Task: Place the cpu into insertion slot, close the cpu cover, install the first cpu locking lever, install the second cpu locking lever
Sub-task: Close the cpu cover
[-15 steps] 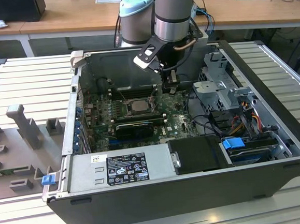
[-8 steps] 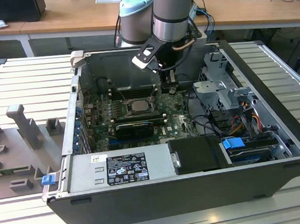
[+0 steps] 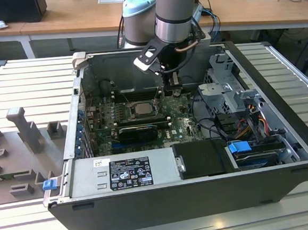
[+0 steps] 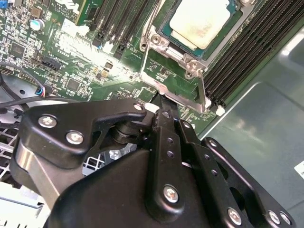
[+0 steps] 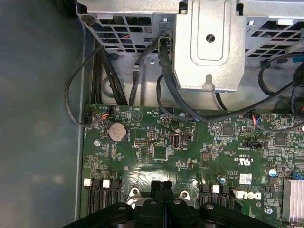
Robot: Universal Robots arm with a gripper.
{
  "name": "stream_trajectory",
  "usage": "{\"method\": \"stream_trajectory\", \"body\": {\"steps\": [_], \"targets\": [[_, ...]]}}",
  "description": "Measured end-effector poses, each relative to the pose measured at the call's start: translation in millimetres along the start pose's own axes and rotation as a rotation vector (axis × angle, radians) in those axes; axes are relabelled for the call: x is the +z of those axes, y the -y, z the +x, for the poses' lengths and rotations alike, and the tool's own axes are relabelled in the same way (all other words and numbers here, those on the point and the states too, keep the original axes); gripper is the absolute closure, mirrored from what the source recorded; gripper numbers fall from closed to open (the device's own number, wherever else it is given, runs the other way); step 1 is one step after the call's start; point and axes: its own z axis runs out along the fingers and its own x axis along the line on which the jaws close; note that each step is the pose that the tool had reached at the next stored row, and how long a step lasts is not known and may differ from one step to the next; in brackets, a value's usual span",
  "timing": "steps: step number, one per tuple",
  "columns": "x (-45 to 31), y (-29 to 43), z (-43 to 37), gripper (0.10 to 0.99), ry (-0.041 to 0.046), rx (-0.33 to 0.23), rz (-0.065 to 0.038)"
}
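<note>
**CPU seated, cover open; gripper at socket edge**

Exterior view: open computer case (image 3: 285, 152) lies on its side on a slatted table (image 3: 29, 87). The arm reaches down into it, and the gripper (image 3: 174, 88) is low over the motherboard (image 3: 184, 126), just beside the insertion slot (image 3: 132, 107) on the exterior view's right.

The cpu (image 4: 202, 21) sits in the slot with its dull silver top facing up. The cpu cover (image 4: 194, 64) stands open on the gripper's side, and the chip lies uncovered. A thin metal lever rod (image 4: 148, 40) runs along one side of the socket; I cannot tell whether it is latched.

Gripper (image 4: 159, 100): both wrist views show the black fingers (image 5: 156, 187) pressed together with nothing visible between them. In the second wrist view the tips appear right at the cover's outer edge, near a corner. I cannot tell whether they touch a lever.

Memory slots (image 4: 242, 52) flank the socket. The first wrist view shows a coin cell (image 5: 118, 131) and a metal drive cage (image 5: 209, 42) with cables.
</note>
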Motion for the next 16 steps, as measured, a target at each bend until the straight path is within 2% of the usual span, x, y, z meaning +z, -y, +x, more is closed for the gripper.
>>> {"method": "stream_trajectory", "body": {"steps": [16], "targets": [[0.0,3.6,0.2,0.980,0.0000,0.000,0.000]]}}
